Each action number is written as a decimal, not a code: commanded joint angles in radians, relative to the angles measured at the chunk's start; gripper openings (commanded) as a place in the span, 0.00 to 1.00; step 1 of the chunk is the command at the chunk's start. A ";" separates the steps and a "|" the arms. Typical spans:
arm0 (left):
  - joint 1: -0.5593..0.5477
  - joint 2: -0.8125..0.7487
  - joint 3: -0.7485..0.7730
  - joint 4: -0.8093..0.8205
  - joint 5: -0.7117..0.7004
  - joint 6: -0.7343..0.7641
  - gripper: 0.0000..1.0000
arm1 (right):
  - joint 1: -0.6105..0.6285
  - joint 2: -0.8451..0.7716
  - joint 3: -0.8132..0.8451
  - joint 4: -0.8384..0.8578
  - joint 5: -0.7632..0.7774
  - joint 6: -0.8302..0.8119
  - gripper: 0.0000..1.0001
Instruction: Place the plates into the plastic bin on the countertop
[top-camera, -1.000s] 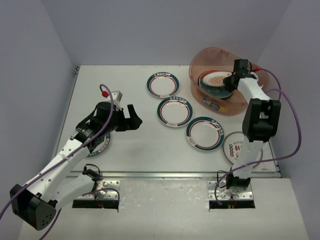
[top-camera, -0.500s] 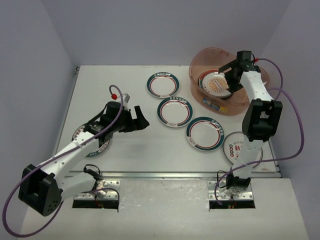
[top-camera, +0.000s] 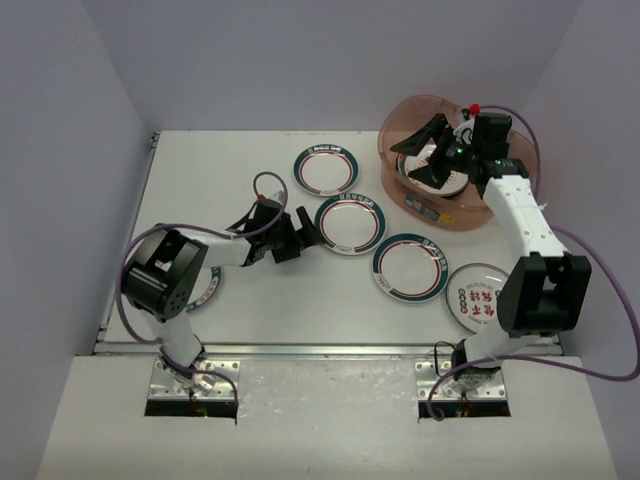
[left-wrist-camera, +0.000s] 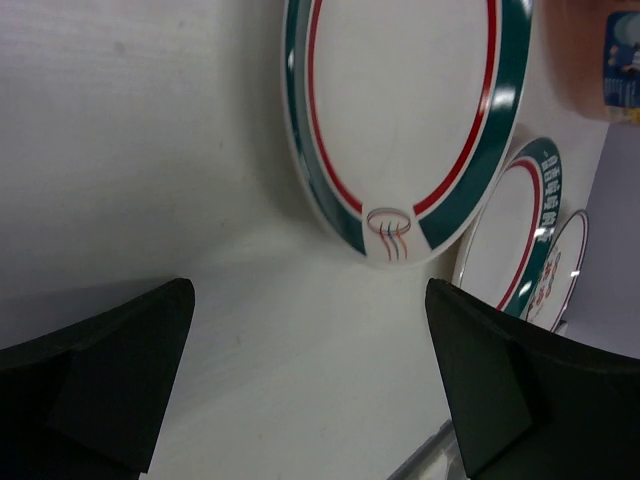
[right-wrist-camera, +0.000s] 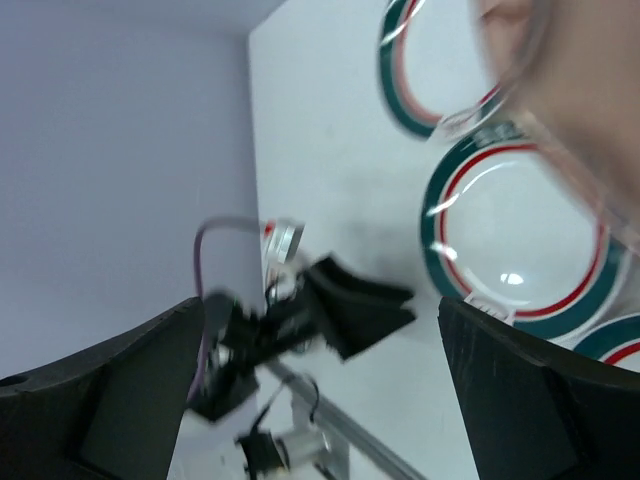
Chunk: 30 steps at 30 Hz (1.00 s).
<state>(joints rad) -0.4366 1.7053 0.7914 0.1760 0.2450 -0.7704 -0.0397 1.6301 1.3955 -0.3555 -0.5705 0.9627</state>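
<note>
The right gripper (top-camera: 408, 163) has released its plate (top-camera: 428, 160) (now in the plastic bin (top-camera: 400, 115) beneath it), jaws wide. The left gripper (top-camera: 305, 238), also wide, faces the next plate (top-camera: 350, 223).

Five round plates (top-camera: 350, 223) lie flat on the white countertop (top-camera: 250, 170), more inside the pinkish plastic bin (top-camera: 445, 214).

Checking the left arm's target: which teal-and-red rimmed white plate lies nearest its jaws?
The middle teal-and-red rimmed white round plate of the diagonal row of three, directly ahead of the left arm's jaws.
</note>
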 joint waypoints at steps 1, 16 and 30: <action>0.015 0.122 0.098 0.208 0.064 -0.055 0.98 | 0.087 -0.159 -0.154 0.189 -0.298 -0.097 0.99; 0.069 0.456 0.270 0.244 0.141 -0.127 0.32 | 0.073 -0.377 -0.649 0.585 -0.451 0.033 0.99; 0.084 -0.266 -0.093 0.142 0.131 -0.007 0.00 | 0.103 -0.203 -0.562 0.455 -0.339 -0.213 0.99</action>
<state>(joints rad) -0.3649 1.7283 0.7741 0.3151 0.3342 -0.8207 0.0392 1.3396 0.7499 0.1582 -0.9943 0.9139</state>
